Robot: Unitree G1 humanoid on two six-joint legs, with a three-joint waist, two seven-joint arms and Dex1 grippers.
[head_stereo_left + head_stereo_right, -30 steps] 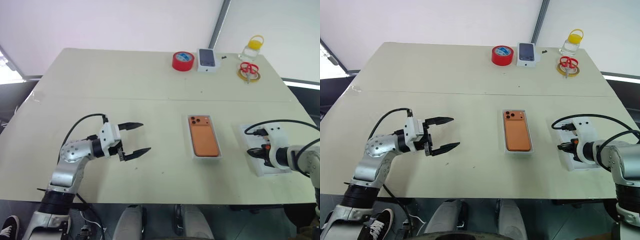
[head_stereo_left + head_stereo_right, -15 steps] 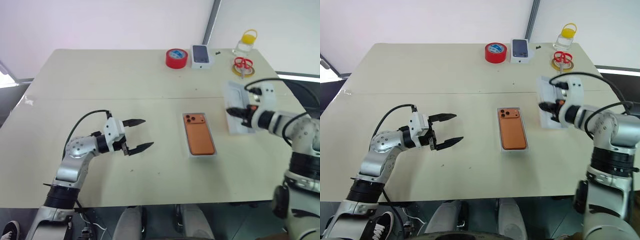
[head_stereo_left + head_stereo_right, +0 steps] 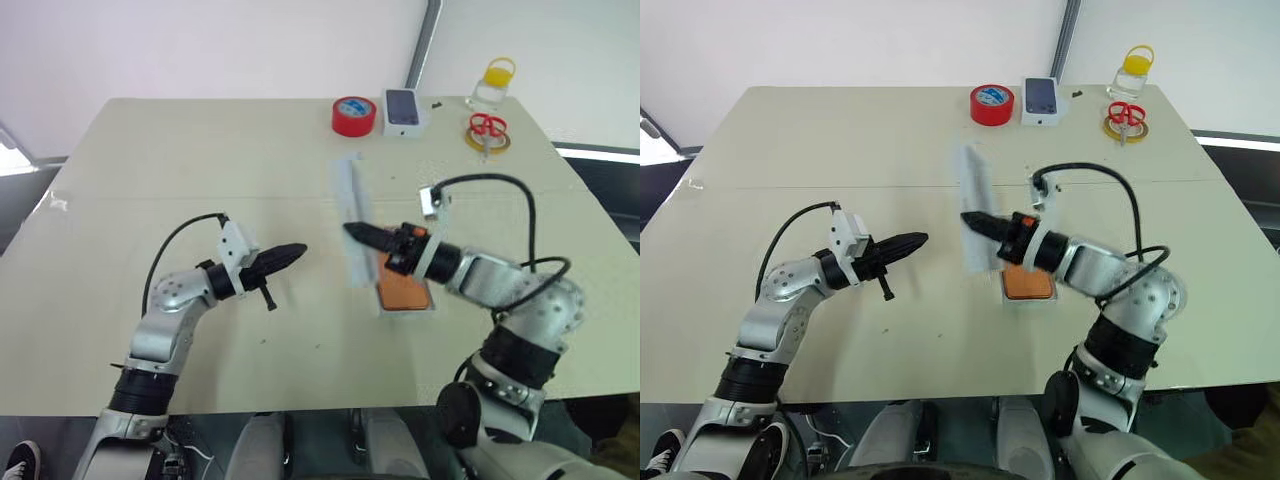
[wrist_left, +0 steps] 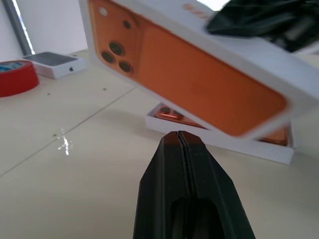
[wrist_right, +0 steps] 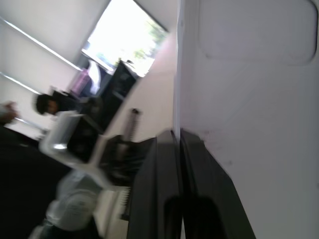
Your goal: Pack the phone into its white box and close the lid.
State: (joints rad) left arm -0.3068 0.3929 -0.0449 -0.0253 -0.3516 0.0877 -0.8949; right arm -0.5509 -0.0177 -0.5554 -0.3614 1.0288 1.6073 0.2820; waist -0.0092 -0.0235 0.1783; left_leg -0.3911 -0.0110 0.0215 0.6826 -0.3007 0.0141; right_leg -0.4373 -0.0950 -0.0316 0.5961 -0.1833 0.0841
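A second ago the right gripper (image 3: 356, 232) was at the right side of the pale beige table (image 3: 180, 160), closed on the white shallow rectangular lid (image 3: 352, 205) that lay there; now it has carried this lid across to the middle and turned it up on its edge, and the two black fingers are still clamped on its rim. In the same time the left gripper (image 3: 291, 253) went from wide open to fully closed, and it holds nothing. The slim orange phone (image 3: 405, 292) already lies inside the shallow white box (image 4: 219, 143) on the table, so I judge only the closing remains. The lid hangs above the table, just beside the box on its left, not yet over it; it probably must be turned flat, hollow side down, and brought back a little over the box
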